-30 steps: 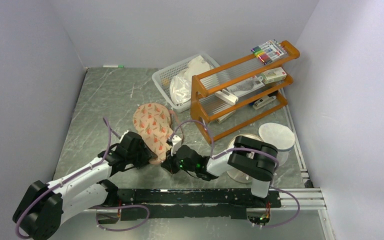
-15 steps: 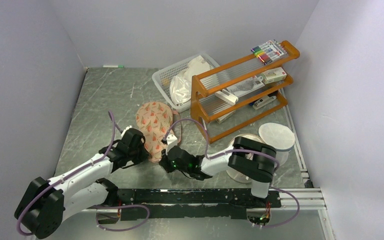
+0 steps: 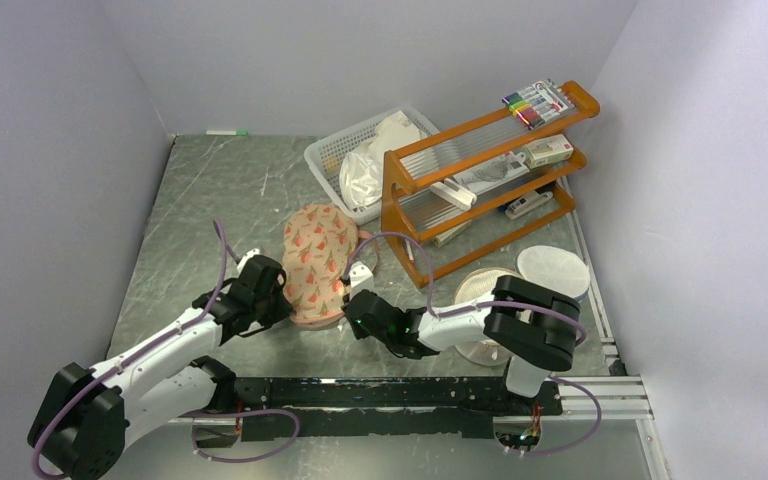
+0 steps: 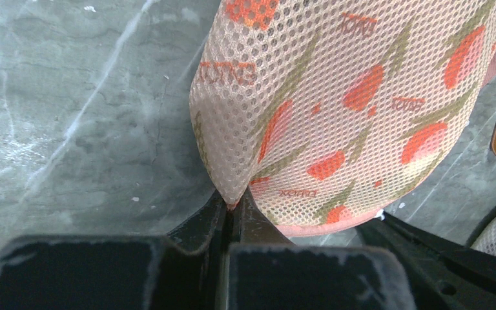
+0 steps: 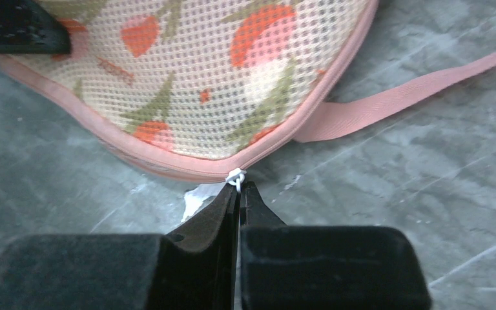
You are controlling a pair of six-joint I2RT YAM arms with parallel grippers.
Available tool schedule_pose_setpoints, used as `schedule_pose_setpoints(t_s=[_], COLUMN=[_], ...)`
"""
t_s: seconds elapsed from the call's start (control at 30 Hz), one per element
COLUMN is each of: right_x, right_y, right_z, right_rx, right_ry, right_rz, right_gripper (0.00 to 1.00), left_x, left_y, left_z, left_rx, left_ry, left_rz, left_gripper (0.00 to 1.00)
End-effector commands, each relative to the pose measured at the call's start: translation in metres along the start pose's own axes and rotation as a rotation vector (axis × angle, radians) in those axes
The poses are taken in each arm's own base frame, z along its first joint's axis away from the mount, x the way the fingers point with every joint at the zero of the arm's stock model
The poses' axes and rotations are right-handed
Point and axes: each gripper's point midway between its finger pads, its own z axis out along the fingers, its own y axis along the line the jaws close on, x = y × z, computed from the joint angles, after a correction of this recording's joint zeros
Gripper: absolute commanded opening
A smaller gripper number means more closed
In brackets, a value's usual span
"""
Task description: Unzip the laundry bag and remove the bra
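The laundry bag (image 3: 316,260) is a peach mesh pouch with a red-orange flower print and a pink zip rim, lying flat mid-table. My left gripper (image 4: 232,208) is shut on a pinch of its mesh at the near left edge (image 4: 336,116). My right gripper (image 5: 237,188) is shut on the white zip pull (image 5: 235,175) at the pouch's near rim (image 5: 187,84). A pink strap (image 5: 394,100) trails from the rim to the right. The bra is hidden. Both grippers sit at the pouch's near end in the top view, the left (image 3: 278,298) and the right (image 3: 352,300).
A white basket (image 3: 332,152) with plastic bags stands behind the pouch. An orange wooden rack (image 3: 480,180) with markers and boxes stands to the right. Two round mesh discs (image 3: 552,268) lie near the right arm. Walls close the table on three sides.
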Motion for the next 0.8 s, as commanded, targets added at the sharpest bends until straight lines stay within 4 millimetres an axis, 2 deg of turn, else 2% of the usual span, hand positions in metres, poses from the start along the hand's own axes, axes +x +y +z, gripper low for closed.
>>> schedule_pose_setpoints(t_s=[0.0, 0.1, 0.17, 0.2, 0.3, 0.5, 0.67, 0.77], right_x=[0.048, 0.041, 0.038, 0.037, 0.035, 0.027, 0.017, 0.013], right_y=[-0.052, -0.030, -0.006, 0.005, 0.024, 0.036, 0.036, 0.041], right_z=[-0.002, 0.002, 0.002, 0.000, -0.003, 0.001, -0.002, -0.001], right_rx=[0.158, 0.078, -0.025, -0.077, -0.158, -0.166, -0.160, -0.182], right_ry=[0.192, 0.188, 0.167, 0.154, 0.123, 0.102, 0.078, 0.067], right_rz=[-0.170, -0.136, -0.063, -0.024, 0.071, 0.104, 0.095, 0.102], right_gripper=[0.00, 0.00, 0.00, 0.00, 0.00, 0.00, 0.00, 0.00], left_x=[-0.024, -0.027, -0.026, -0.025, -0.016, -0.004, -0.001, 0.004], left_y=[0.025, 0.024, 0.026, 0.027, 0.017, -0.013, -0.032, -0.022], left_z=[-0.002, -0.004, -0.009, -0.012, -0.018, -0.041, -0.060, -0.067], left_rx=[-0.138, -0.160, -0.203, -0.212, -0.144, 0.071, 0.166, 0.091], left_ry=[-0.089, -0.072, -0.046, -0.034, -0.011, 0.037, 0.084, 0.119], left_rz=[0.059, 0.075, 0.050, 0.029, -0.044, -0.129, -0.129, -0.186], left_gripper=[0.07, 0.07, 0.14, 0.20, 0.52, 0.82, 0.90, 0.89])
